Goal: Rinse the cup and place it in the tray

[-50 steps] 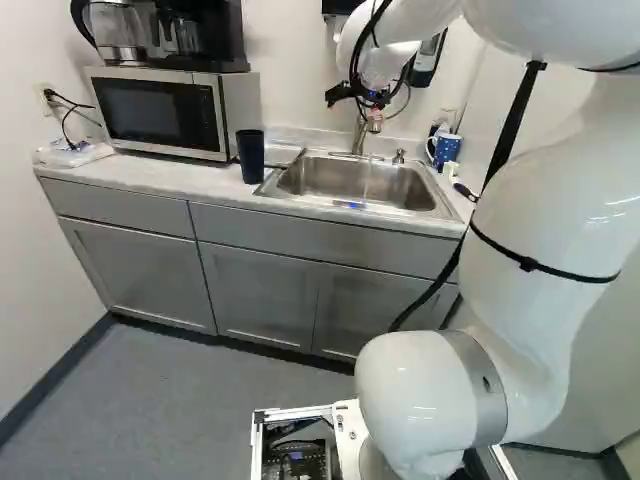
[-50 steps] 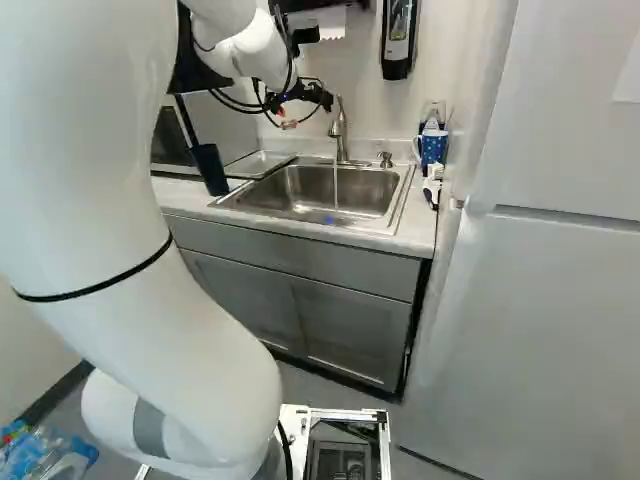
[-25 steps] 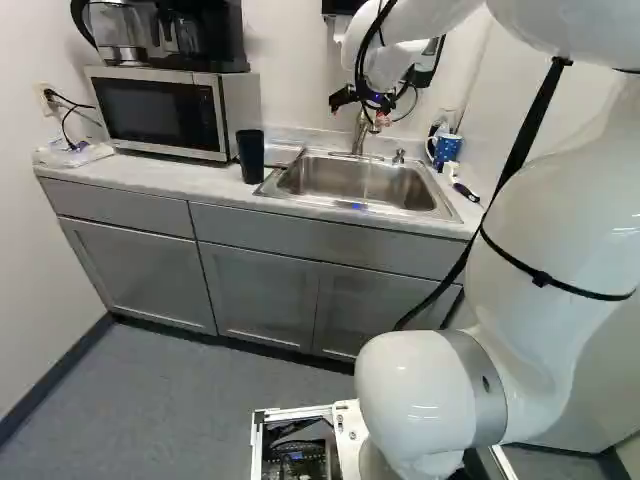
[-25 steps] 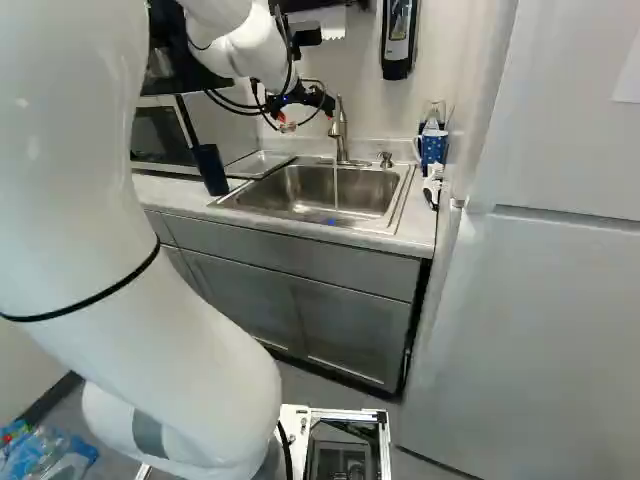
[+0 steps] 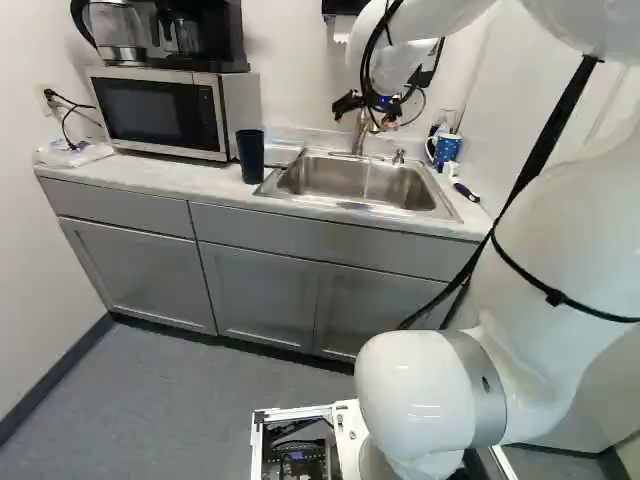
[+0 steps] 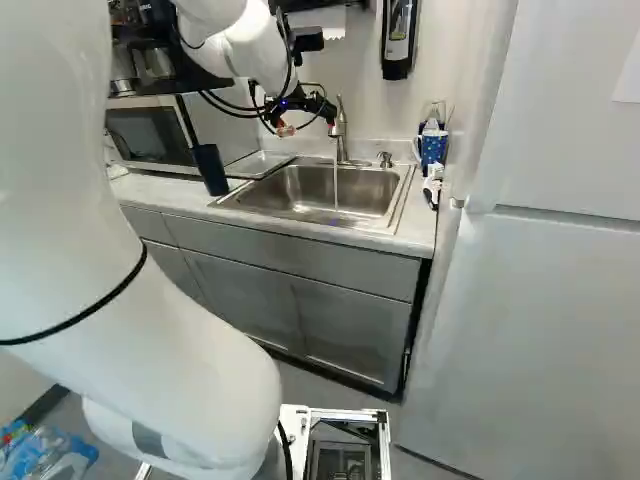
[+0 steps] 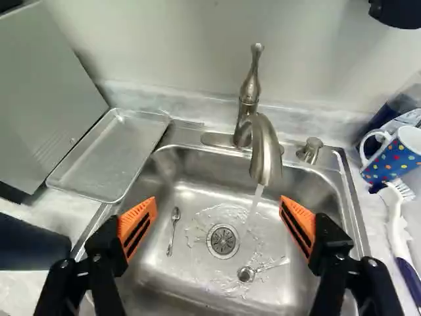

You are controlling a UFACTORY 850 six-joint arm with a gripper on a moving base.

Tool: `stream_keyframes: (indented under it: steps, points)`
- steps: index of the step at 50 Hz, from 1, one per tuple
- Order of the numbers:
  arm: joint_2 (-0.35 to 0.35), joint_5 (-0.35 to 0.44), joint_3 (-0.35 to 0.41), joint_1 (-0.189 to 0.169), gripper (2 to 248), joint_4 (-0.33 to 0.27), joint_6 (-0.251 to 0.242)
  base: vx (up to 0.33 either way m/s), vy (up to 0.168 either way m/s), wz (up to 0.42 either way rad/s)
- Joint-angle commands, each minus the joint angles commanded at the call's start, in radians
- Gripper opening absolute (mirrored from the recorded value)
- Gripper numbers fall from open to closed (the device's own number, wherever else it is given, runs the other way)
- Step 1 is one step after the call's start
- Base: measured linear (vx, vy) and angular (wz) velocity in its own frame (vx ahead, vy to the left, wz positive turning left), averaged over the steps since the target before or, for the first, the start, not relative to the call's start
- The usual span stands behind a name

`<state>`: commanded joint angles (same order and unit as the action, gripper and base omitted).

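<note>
Orange pads (image 7: 139, 225) spread wide, the empty gripper (image 7: 218, 216) faced the sink (image 7: 172, 280), its faucet (image 7: 265, 155) running, presumably for rinsing, the metal tray (image 7: 108, 155) handy alongside for afterwards!

The arm (image 6: 190, 370) reaches forward, fingers (image 6: 286, 130) spread wide apart.

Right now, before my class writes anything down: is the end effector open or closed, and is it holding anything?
End effector: open, fingers wide apart above the sink, holding nothing.
</note>
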<state>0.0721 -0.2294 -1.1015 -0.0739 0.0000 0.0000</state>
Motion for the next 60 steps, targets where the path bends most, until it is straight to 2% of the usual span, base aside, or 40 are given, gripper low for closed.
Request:
stream_keyframes:
  steps: [60]
  points:
    - [0.048,-0.235,0.046,-0.016,247,0.0,0.0,0.0,0.0,0.0]
